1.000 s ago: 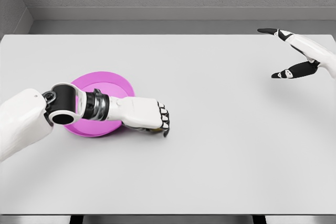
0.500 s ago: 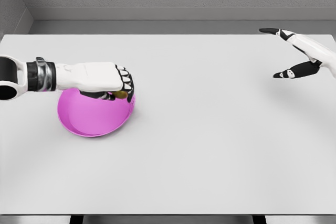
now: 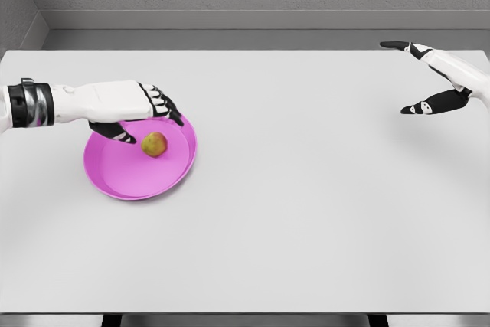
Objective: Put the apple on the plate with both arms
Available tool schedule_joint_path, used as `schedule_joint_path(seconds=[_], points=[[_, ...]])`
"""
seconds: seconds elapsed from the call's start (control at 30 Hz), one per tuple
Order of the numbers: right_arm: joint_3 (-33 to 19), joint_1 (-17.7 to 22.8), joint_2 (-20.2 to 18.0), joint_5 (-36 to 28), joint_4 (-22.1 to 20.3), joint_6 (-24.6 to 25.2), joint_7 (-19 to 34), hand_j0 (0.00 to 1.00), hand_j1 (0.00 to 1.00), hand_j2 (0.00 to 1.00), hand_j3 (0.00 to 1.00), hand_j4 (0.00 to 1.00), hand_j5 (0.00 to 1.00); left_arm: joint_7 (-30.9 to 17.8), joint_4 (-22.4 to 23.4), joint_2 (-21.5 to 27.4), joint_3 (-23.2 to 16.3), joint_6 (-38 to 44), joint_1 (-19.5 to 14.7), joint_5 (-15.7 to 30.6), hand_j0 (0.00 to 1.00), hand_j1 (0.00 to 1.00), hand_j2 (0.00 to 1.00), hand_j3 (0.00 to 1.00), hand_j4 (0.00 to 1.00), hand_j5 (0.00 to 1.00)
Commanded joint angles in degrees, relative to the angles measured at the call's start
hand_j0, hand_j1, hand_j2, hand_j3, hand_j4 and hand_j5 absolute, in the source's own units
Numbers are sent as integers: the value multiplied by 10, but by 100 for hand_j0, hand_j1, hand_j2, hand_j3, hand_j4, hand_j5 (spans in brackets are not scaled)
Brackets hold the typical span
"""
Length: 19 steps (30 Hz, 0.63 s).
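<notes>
Apple (image 3: 155, 144): yellow-green, lying free in the pink plate (image 3: 122, 178), a little toward its far right side; half a second ago it was tucked under the left hand's curled fingers at the plate's far edge, so it has just been let go
Plate: shallow pink dish on the left half of the desk (image 3: 306, 212), in the same spot as in the earlier frames
Left hand (image 3: 134, 116): fingers now spread and relaxed, holding nothing, hovering over the plate's far rim just above and left of the apple; a moment ago it was closed around the fruit
Left arm: reaching in from the left edge, forearm level over the desk
Right hand (image 3: 429, 74): far right, raised clear of the desk, thumb and fingers splayed, nothing in it; it has barely moved over the last second and is well apart from the plate
What this means: the placing looks done, since the apple sits inside the rim with no hand touching it
Left to do: probably only drawing the left arm back without nudging the apple, which could roll
</notes>
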Motion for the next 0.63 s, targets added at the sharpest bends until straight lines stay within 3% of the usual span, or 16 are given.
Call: schedule_joint_path(seconds=[0.0, 0.1, 0.13, 0.23, 0.33, 0.6], points=[[0, 0, -1, -5, 0, 2, 0, 100, 100, 100, 100, 100, 100, 0, 0, 0, 0, 1, 0, 8, 100, 100, 100, 100, 100, 100], [0, 0, 0, -5, 0, 2, 0, 100, 100, 100, 100, 100, 100, 0, -22, -3, -5, 1, -1, 14, 100, 100, 100, 100, 100, 100], [0, 0, -1, -5, 0, 2, 0, 100, 100, 100, 100, 100, 100, 0, -42, -11, -5, 1, -1, 36, 100, 100, 100, 100, 100, 100], [0, 0, -1, -5, 0, 2, 0, 100, 100, 100, 100, 100, 100, -1, -91, -72, -9, 1, 0, 37, 100, 100, 100, 100, 100, 100], [0, 0, 0, -5, 0, 2, 0, 100, 100, 100, 100, 100, 100, -3, -90, -133, -23, 1, 9, 33, 100, 100, 100, 100, 100, 100], [0, 3, -8, -5, -9, 2, 0, 100, 100, 100, 100, 100, 100, -4, -87, -132, -25, 1, 11, 33, 100, 100, 100, 100, 100, 100]])
